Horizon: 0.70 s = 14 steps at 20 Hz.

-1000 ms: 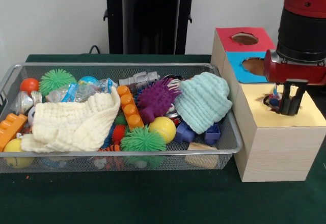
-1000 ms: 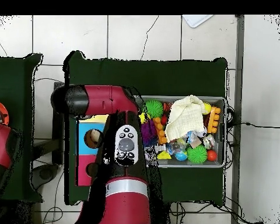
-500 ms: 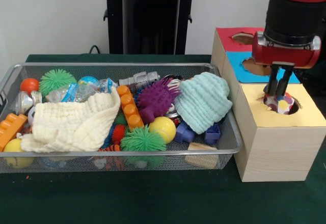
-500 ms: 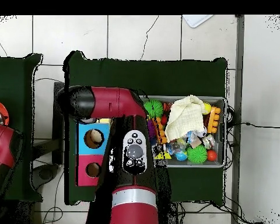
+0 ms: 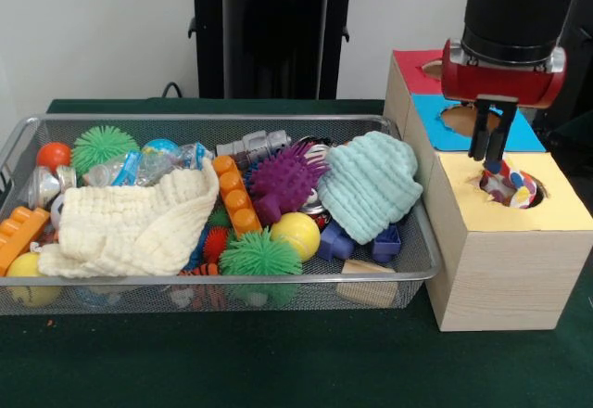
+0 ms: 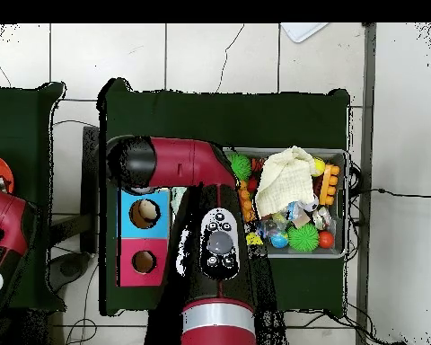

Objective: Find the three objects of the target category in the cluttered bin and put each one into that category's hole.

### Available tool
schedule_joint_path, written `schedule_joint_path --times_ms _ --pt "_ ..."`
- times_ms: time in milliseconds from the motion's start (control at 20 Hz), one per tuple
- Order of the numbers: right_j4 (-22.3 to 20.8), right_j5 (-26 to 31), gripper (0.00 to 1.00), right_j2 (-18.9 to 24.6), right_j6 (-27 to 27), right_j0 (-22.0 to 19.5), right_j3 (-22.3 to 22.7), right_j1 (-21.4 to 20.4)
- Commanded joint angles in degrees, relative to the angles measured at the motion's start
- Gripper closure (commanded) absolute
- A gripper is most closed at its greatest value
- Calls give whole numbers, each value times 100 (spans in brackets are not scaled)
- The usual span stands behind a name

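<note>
1. Starting nearest the camera, the green-covered desk point(image 5: 278, 362) carries a wire bin point(image 5: 222, 283) on the left and a wooden sorting box point(image 5: 500, 260) on the right, the two just beside each other.
2. Lying in the bin's near part are a cream cloth point(image 5: 130, 227), a yellow ball point(image 5: 296, 234), a green spiky ball point(image 5: 259, 255) and a wooden block point(image 5: 369, 283); these look untouched.
3. Sitting further back in the bin are a purple spiky toy point(image 5: 283, 181), an orange brick strip point(image 5: 232, 195) and a mint knitted cloth point(image 5: 371, 185), which drapes over smaller pieces and may hide a target.
4. Resting in the yellow hole point(image 5: 514, 190), the nearest of the box's three, is a multicoloured cloth point(image 5: 508, 185); its top shows above the rim, so it does not seem fully dropped.
5. Hanging just above that cloth is the hand point(image 5: 491, 144); whether its fingers are apart or closed I cannot tell, and it appears to carry nothing.
6. Judging the risk: the cloth could stay perched on the rim, or be dragged out if a finger catches it on the way up.
7. Lying beyond are the blue hole point(image 5: 468, 121) and the red hole point(image 5: 445, 70), both apparently empty; a later drop could miss into the wrong one.
</note>
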Motion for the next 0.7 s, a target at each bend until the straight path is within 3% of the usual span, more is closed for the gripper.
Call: schedule_joint_path --times_ms 50,400,700 --pt "-122 -1075 100 751 83 -386 508 781" --pt "-296 -1606 100 956 -19 -472 200 1177" --pt "-168 -961 100 672 417 -231 59 1121"
